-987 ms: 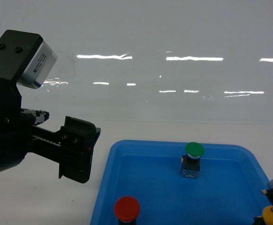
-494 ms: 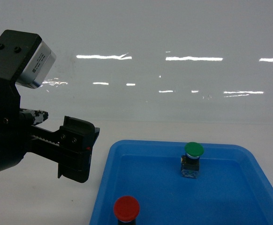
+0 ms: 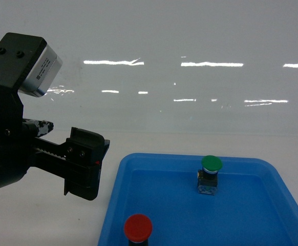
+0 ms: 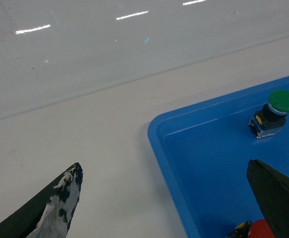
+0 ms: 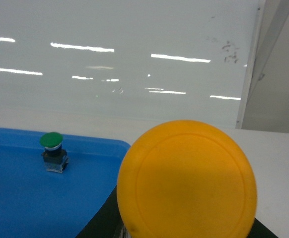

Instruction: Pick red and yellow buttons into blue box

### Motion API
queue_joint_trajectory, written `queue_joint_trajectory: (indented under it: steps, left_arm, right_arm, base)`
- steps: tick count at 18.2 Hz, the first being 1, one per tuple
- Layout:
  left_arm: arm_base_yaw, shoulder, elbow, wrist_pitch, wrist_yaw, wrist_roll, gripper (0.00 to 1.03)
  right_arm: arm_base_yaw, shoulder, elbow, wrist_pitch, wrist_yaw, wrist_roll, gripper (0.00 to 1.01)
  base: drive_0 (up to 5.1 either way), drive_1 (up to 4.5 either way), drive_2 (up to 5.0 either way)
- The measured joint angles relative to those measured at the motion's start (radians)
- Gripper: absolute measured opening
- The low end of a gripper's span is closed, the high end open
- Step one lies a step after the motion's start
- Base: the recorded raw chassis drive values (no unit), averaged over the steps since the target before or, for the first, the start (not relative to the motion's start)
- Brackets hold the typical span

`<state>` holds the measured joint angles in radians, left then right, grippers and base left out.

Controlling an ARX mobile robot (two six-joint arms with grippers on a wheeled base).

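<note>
Yellow button held on my right, red one waiting in the tray.

My left end effector [image 3: 85,164] hovers wide above the white counter [image 4: 95,144]; the glossy domed red button [image 3: 138,227] sits in the smooth shallow tray [image 3: 119,205]; my right end effector grips the yellow button [image 5: 186,181]. Blue box unseen.

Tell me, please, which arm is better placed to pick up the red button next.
Probably the left. Its gripper hangs open just beside the tray, with the red button near its right finger in the wrist view. The right gripper appears occupied: the yellow button fills its camera.
</note>
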<state>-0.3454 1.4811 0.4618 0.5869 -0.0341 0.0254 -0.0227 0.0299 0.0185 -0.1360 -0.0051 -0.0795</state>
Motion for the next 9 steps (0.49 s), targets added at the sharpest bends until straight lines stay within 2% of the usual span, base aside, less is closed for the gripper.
queue_joint_trajectory:
  steps: [1,2,3,4,5,6,9]
  left_arm:
    - [0.0,0.0,0.0,-0.001,0.0,0.0,0.98]
    - [0.0,0.0,0.0,-0.001,0.0,0.0,0.98]
    - [-0.009,0.0,0.0,-0.015,-0.015,-0.005,0.98]
    - [-0.043,0.031,0.018,-0.093,-0.042,-0.021,0.98]
    - [-0.077,0.103,0.11,-0.208,-0.032,-0.061,0.98]
    - [-0.087,0.131,0.169,-0.289,-0.016,-0.109,0.98]
    - [-0.099,0.165,0.253,-0.425,0.027,-0.203,0.98]
  right_arm:
    - [-0.004,-0.014,-0.001,0.006,0.028,-0.023,0.26]
    - [0.012,-0.012,-0.001,0.006,0.039,-0.043,0.26]
    - [0.012,-0.013,-0.001,0.005,0.04,-0.045,0.26]
    - [0.012,-0.013,-0.001,0.005,0.04,-0.045,0.26]
    - [0.012,-0.013,-0.001,0.005,0.04,-0.045,0.26]
    - [0.012,-0.013,-0.001,0.005,0.041,-0.046,0.26]
    - [0.012,-0.013,-0.001,0.005,0.041,-0.046,0.26]
  base:
    - [0.0,0.0,0.0]
    - [0.0,0.0,0.0]
    - [0.0,0.0,0.0]
    - [0.0,0.0,0.0]
    - [0.0,0.0,0.0]
    - [0.0,0.0,0.0]
    - [0.0,0.0,0.0]
